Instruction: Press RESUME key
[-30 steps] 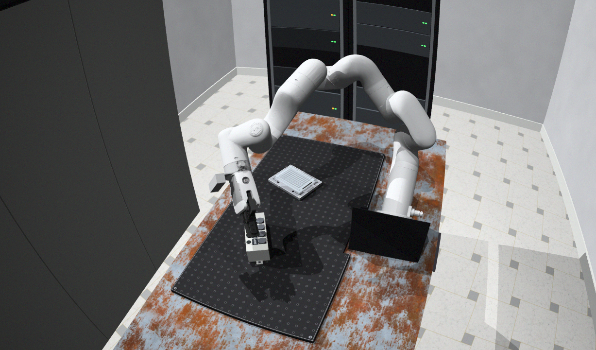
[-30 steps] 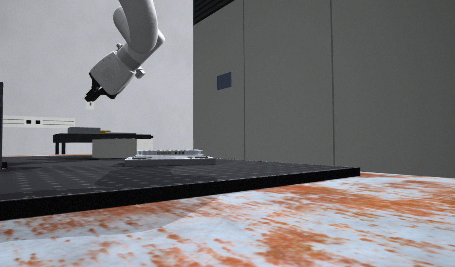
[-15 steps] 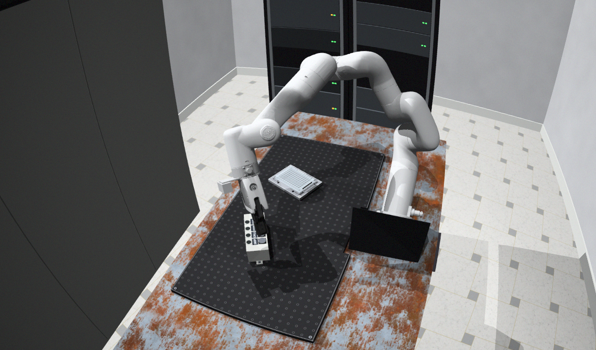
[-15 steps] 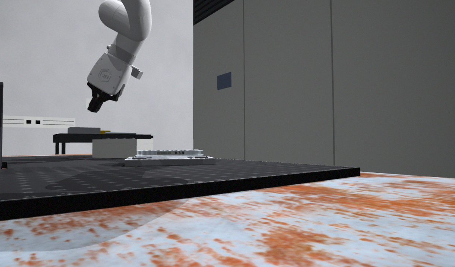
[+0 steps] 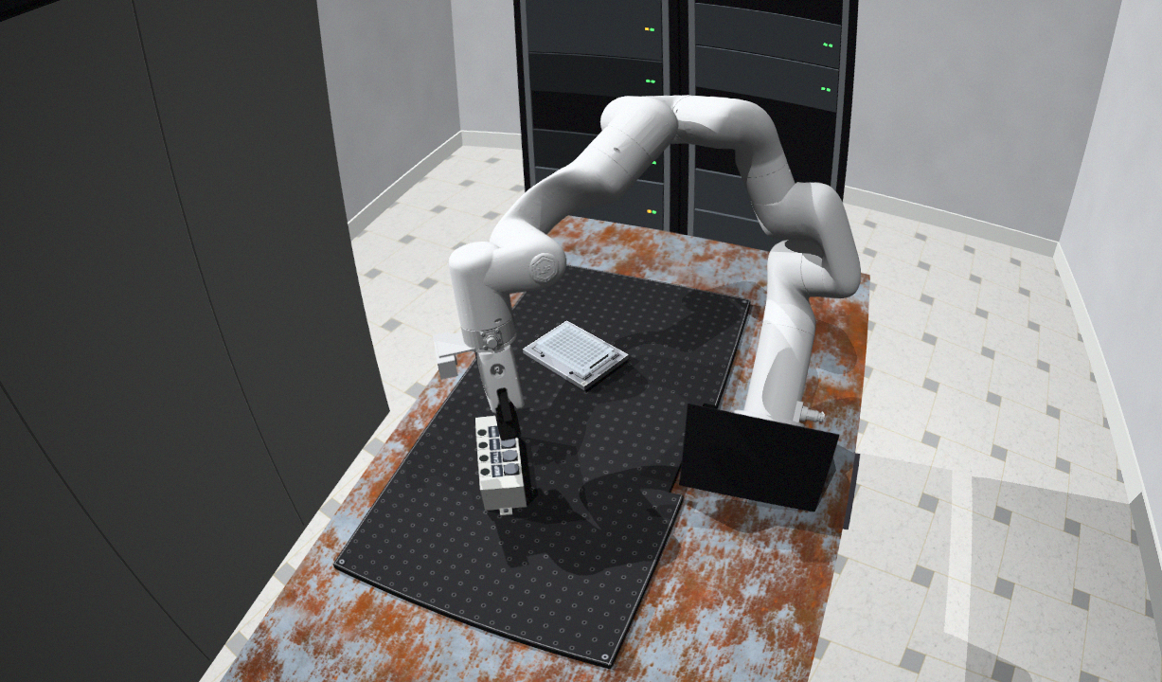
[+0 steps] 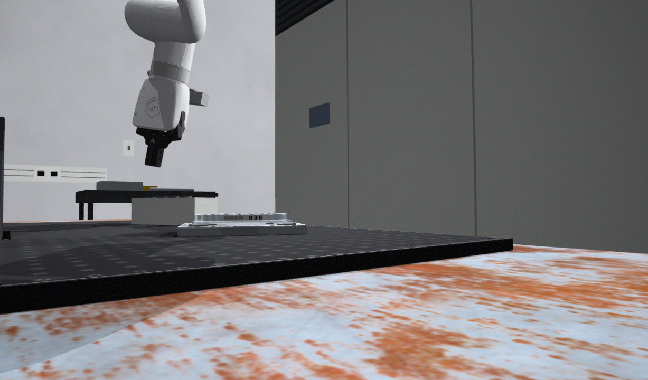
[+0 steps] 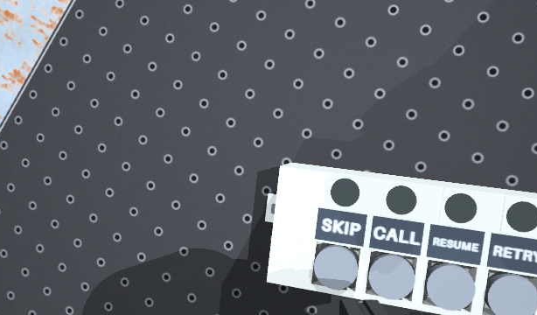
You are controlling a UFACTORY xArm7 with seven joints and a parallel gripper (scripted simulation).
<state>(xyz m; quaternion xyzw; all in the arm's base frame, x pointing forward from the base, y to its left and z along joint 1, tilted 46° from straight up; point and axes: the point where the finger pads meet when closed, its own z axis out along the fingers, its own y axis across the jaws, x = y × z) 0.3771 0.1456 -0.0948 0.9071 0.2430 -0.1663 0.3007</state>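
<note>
Left-to-right labels [image 7: 455,244]: SKIP, CALL, RESUME, RETRY

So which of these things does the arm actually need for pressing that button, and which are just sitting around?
Needed:
- operator panel, all four lamps dark
- RESUME key, third from SKIP
- gripper, shut and empty, above the panel

Just lying about:
- well plate
- black screen
- perforated mat
- server racks
</note>
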